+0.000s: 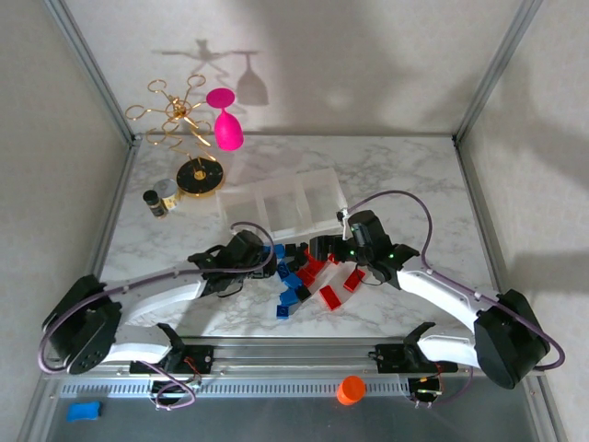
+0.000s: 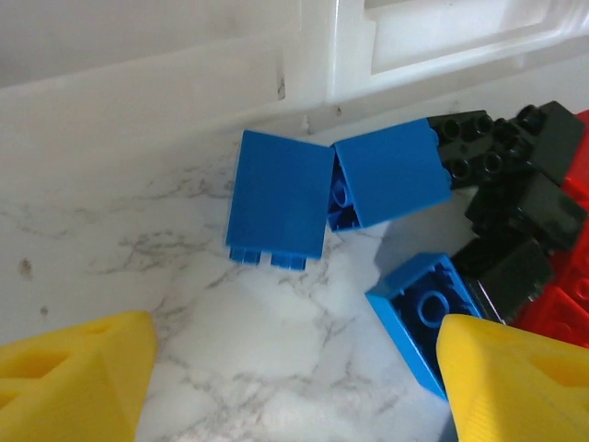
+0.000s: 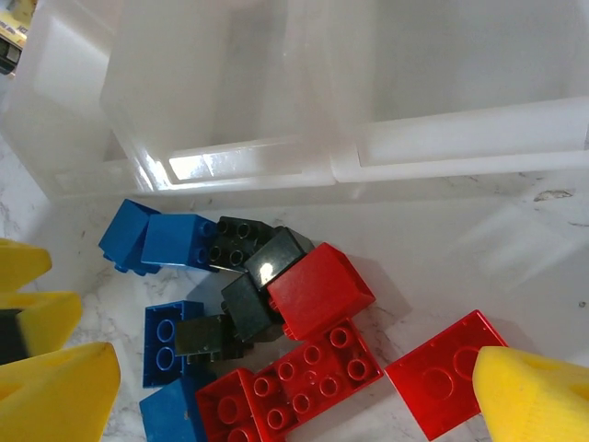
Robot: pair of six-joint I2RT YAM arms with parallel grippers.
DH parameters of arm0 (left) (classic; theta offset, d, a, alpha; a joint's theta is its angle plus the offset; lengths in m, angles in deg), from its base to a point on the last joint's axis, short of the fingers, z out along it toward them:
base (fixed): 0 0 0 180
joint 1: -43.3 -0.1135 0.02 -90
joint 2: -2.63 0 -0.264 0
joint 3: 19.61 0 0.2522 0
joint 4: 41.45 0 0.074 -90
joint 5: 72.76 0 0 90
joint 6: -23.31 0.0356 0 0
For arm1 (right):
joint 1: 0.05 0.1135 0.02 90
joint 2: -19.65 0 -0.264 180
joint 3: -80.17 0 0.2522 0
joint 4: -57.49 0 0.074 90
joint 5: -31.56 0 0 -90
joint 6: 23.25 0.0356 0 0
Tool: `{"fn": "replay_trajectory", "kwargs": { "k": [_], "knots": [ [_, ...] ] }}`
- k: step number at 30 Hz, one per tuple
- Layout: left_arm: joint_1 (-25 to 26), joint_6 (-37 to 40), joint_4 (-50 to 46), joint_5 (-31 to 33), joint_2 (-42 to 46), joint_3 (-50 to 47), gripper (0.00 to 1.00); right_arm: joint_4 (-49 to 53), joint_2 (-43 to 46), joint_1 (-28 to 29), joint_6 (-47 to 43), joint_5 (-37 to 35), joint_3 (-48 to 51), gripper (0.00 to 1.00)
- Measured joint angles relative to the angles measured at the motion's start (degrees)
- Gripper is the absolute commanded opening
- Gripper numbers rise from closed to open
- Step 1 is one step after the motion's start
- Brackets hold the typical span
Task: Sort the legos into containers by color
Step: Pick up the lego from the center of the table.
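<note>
The legos [image 1: 304, 276] lie in a mixed blue, black and red pile just in front of the containers [image 1: 281, 207], a translucent white tray with three compartments. My left gripper [image 2: 294, 387] is open low over bare marble, with its right fingertip [image 2: 515, 378] against an upturned blue brick [image 2: 419, 313]. Two more blue bricks [image 2: 281, 198] lie ahead by the tray wall [image 2: 414, 46]. My right gripper [image 3: 294, 396] is open above a flat red brick [image 3: 317, 373], with a tilted red brick [image 3: 317, 290] and several black bricks [image 3: 244, 308] just beyond. Both grippers [image 1: 271, 255] [image 1: 322, 247] meet at the pile.
A gold stand base [image 1: 200, 176], a gold wire rack [image 1: 175, 110], a pink glass [image 1: 224, 120] and small bottles [image 1: 161, 198] stand at the back left. An orange cap [image 1: 350, 389] and a blue block [image 1: 85, 411] lie off the marble in front.
</note>
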Motion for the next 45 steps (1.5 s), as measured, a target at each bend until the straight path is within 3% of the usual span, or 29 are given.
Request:
{"fn": "replay_trajectory", "kwargs": {
  "k": [16,25,35,45],
  "knots": [
    [0.31,4.81,-0.35,6.8,-13.7,6.4,0.57,0.04,-1.51,0.0,-0.04,-1.73,-0.13,0.99],
    [0.31,7.34,0.96,8.15,-17.99,9.75,0.4,0.04,-2.01,0.0,-0.24,-2.78,-0.66,0.99],
    [0.37,7.67,-0.72,8.09,-17.16,10.01,0.31,-0.39,-2.14,0.0,-0.24,-3.43,-1.66,0.99],
    [0.74,4.39,-5.86,7.98,-5.51,9.22,0.24,-1.73,-3.32,0.0,-0.24,-2.34,-2.54,0.99]
  ]
}}
